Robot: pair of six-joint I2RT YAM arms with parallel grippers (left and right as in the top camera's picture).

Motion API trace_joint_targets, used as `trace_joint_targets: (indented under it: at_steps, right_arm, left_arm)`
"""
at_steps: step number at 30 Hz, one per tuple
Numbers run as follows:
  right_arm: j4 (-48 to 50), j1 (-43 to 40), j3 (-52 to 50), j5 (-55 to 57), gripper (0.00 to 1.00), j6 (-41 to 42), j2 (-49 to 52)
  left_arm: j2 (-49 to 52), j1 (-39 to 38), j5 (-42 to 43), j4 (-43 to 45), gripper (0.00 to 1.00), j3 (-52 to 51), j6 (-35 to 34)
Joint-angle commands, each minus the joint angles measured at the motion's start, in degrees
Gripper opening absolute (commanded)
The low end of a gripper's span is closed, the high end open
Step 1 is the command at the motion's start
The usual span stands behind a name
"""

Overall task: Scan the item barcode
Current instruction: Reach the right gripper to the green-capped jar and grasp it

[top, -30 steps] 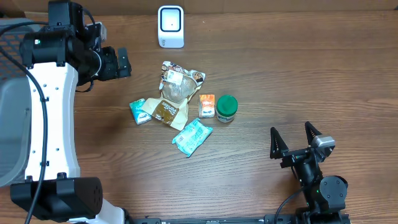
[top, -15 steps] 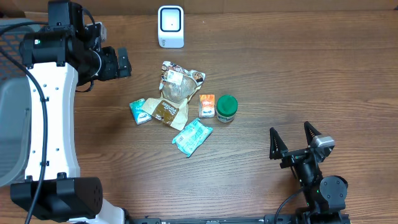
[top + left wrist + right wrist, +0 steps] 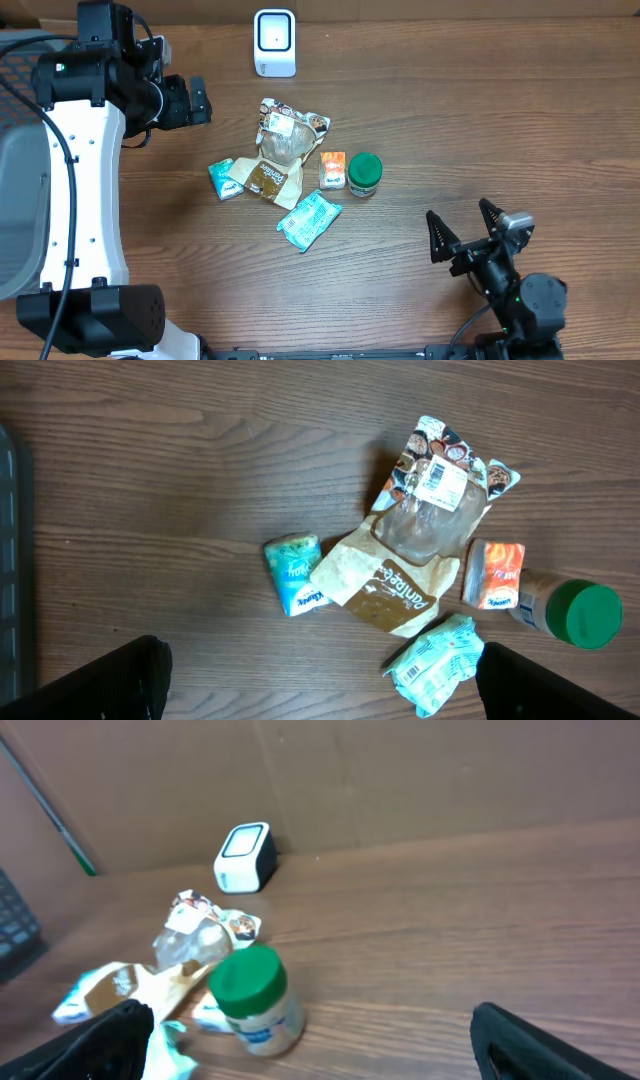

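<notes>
Eyeing the jar (image 3: pixel 364 173), upright at mid-table, just beside the small orange packet (image 3: pixel 333 169) at the edge of the pile of pouches (image 3: pixel 283 150). Looks rigid and light, likely slick plastic. Best pinched across the body, low down, leaving any barcode showing. Standing wide open, holding nothing: right gripper (image 3: pixel 457 210) near it, left gripper (image 3: pixel 200 99) well apart, toward the scanner (image 3: pixel 274 42).

One scanner (image 3: pixel 274 42); one green-lidded jar (image 3: pixel 364 173); two teal packets (image 3: pixel 225 178) (image 3: pixel 309 219); one orange packet (image 3: pixel 332 169), perhaps carton; one pouch (image 3: pixel 268 180) (image 3: pixel 287 135).
</notes>
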Motion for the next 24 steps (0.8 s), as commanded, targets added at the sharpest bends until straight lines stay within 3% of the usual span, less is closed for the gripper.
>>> trace_joint_targets:
  at_steps: [1,6,19,24]
  right_arm:
    - [-1.95,-0.33,7.85,-1.49,1.00,0.37,5.51]
    - [-8.76,-0.33,20.57,-2.97,1.00,0.35,18.43]
    - [-42.40,0.20,63.30,-6.80,1.00,-0.15,58.97]
    - [-51.41,3.63,73.61,-6.80,1.00,-3.28,72.78]
  left_arm:
    - [-0.59,-0.04,0.79,0.26,1.00,1.18,0.46]
    - [-0.59,-0.04,0.79,0.24,1.00,1.18,0.46]
    - [-0.59,-0.04,0.79,0.26,1.00,1.18,0.46]
    - [-0.59,-0.04,0.79,0.24,0.99,1.18,0.46]
